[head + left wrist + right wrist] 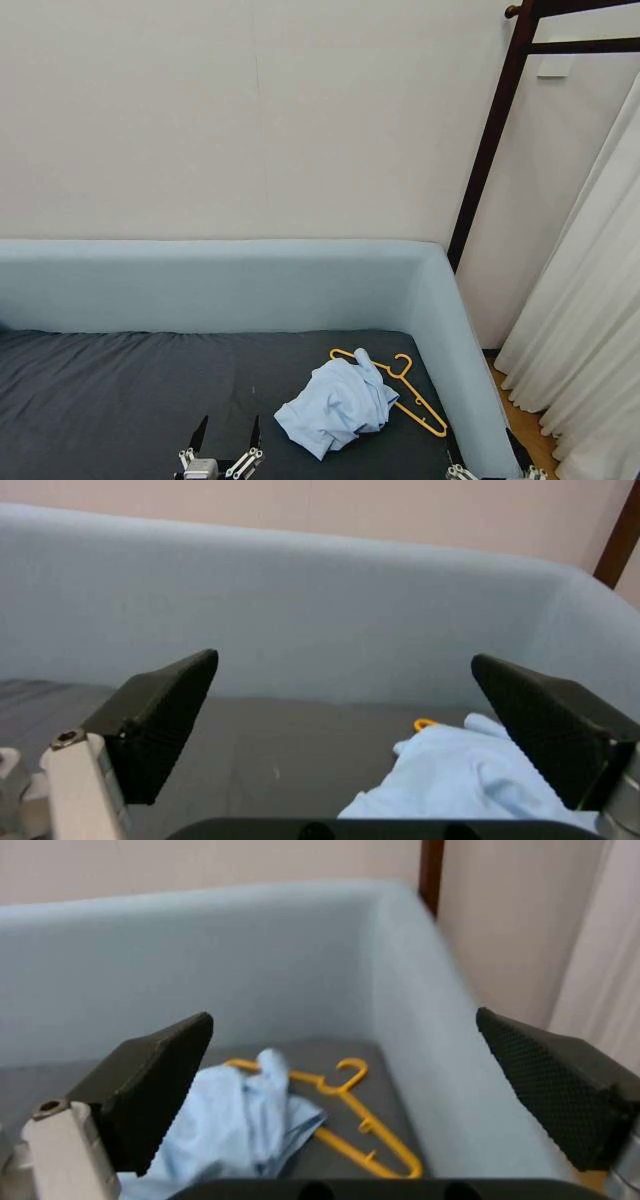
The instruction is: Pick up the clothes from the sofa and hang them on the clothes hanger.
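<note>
Head view, shirt: a pale blue shirt (337,405) lies crumpled on the dark seat of the sofa (220,285), at its right end, near the armrest.
Head view, hanger: a yellow hanger (420,417) lies partly under the shirt, with its hook and one end showing on the shirt's right.
Head view, coat stand: a dark wooden coat stand (487,160) rises beyond the sofa's right end, by the wall, beside a white curtain (590,340).
Head view, left gripper: the left gripper (227,432) is low over the near seat, just left of the shirt, fingers apart and empty.
Left wrist view, shirt: it lies ahead, toward the right-hand finger. A bit of yellow peeps out beyond it.
Right wrist view, right gripper: the right gripper (343,1022) has its fingers wide apart, holding nothing. Shirt and hanger lie ahead of them, with the armrest to the right.
Handling: probably light, soft and limp. It should sag and drape once lifted, and could slip from a shallow pinch.
Hold: a raised fold on top of the heap looks best, taken as a thick bunch. The thin, stiff hanger may snag in the cloth.
</note>
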